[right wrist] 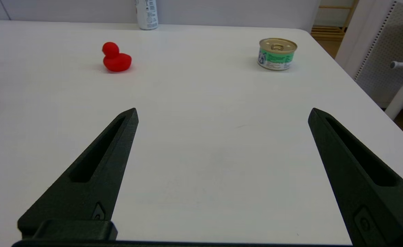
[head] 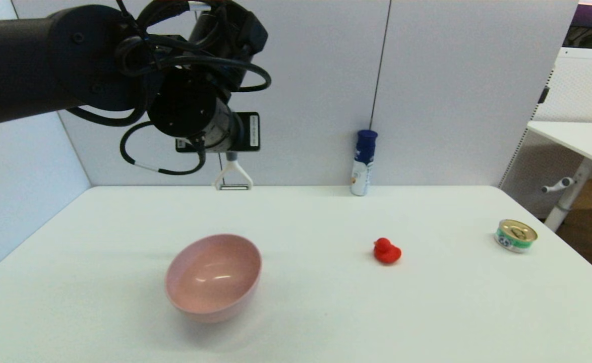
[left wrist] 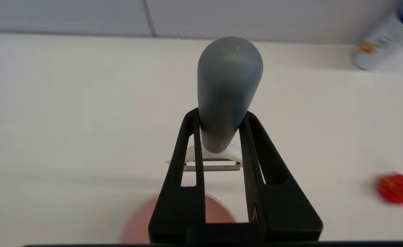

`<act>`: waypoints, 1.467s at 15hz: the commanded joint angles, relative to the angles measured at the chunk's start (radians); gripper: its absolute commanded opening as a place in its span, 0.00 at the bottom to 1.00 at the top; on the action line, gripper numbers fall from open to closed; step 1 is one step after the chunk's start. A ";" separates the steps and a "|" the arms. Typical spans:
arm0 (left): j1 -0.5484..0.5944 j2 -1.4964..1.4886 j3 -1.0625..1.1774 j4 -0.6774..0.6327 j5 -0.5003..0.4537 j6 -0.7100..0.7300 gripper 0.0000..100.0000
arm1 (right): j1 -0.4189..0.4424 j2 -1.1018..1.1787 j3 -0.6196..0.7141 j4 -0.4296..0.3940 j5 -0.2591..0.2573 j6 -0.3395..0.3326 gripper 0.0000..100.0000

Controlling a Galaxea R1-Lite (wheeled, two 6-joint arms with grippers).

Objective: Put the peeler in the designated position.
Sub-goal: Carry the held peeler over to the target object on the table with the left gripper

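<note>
Left wall: a pale panel [head: 18, 171] is closing off the worktop's left side.
Left gripper [left wrist: 218, 116]: it is hanging high above the worktop's left rear, fingers pinching the peeler's grey handle from both sides.
Peeler [head: 232, 176]: it is dangling head down from the left gripper, handle upright, white fork and metal blade lowest, clear of the worktop and above its rear edge. In the left wrist view the blade is showing crosswise between the fingers [left wrist: 187, 151].
Pink bowl [head: 213, 276]: it is sitting on the front left of the worktop, tilted, well apart from the peeler.
Worktop [head: 316, 312]: a plain white surface, unmarked, is carrying all the loose items.
Rear wall: grey partition panels [head: 442, 91] are standing behind the worktop, a dark seam running between them.
Bottle [head: 363, 162]: white with a blue cap, it is standing upright at the rear edge, against the partition.
Red duck [head: 387, 250]: it is resting near the worktop's middle, right of the bowl.
Tin can [head: 515, 235]: gold lid, green label; it is standing near the right edge.
Right gripper [right wrist: 222, 115]: it is waiting low over the right front of the worktop, fingers spread wide, holding nothing.
Room, right: a second white desk [head: 573, 138] is standing beyond the worktop.
</note>
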 commanded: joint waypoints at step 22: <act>-0.176 0.257 -0.004 0.169 -0.322 -0.189 0.00 | 0.000 0.000 0.000 0.000 0.001 0.000 1.00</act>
